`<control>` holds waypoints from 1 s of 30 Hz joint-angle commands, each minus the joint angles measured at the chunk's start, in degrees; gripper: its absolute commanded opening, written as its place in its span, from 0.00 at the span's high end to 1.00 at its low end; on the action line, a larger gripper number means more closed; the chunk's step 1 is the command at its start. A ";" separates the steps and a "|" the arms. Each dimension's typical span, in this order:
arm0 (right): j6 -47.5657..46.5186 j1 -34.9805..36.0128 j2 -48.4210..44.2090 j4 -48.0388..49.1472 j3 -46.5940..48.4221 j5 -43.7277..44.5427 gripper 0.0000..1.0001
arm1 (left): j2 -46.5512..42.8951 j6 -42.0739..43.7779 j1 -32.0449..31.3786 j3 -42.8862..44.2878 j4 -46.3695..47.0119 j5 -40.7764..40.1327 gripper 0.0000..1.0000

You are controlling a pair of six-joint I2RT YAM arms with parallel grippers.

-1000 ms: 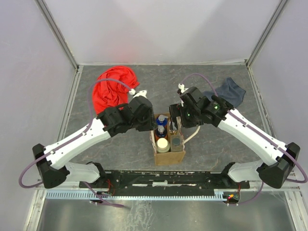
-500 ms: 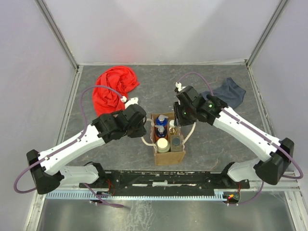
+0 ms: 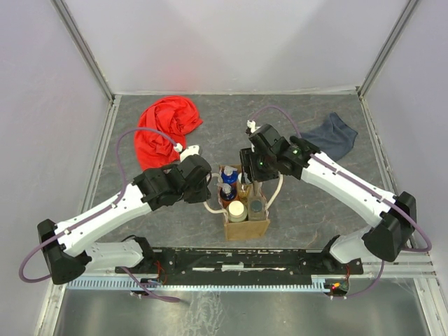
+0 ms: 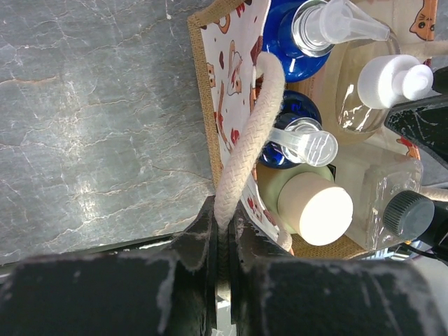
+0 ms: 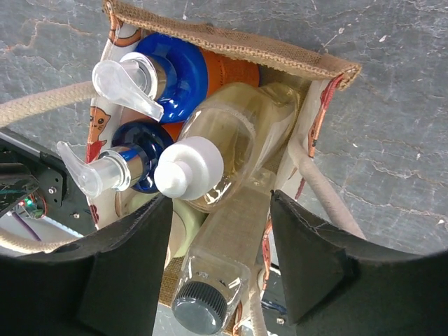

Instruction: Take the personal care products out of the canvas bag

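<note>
Left claw point(image 4: 222, 234) clamped on a cream handle point(image 4: 250, 133) of the canvas bag point(image 4: 204, 84); right claw point(image 5: 220, 245) spread apart directly over the amber bottle point(image 5: 241, 133), which stands inside the bag

The bench top point(image 3: 231, 112) is a dark grey sheet with pale veins like slate, matt and evenly lit; close up point(image 4: 91, 126) the veins run as thin cracked lines with a faint sheen. Plain pale lilac-white panels close it in on three sides: a back wall point(image 3: 231, 42), a left wall point(image 3: 42, 126) and a right wall point(image 3: 420, 105). Slim metal posts rise from the far left corner point(image 3: 82, 49) and the far right corner point(image 3: 383, 45). A metal strip point(image 3: 100, 164) lines the left edge. Along the near edge lies a ribbed rail point(image 3: 91, 283), and beyond it a brushed metal sheet point(image 3: 231, 311) catching soft glare.
</note>
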 commanded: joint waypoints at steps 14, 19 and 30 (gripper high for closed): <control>0.36 1.92 1.22 1.42 -1.51 3.43 0.29 | 0.20 -1.99 0.04 -1.54 4.18 0.74 0.96; 0.27 3.11 4.03 0.91 -1.45 5.16 0.33 | 0.27 -1.81 0.00 -1.58 4.21 0.81 0.95; 1.10 7.83 13.98 -8.35 3.77 18.42 0.39 | 0.66 -1.84 0.00 -3.45 6.73 1.45 0.96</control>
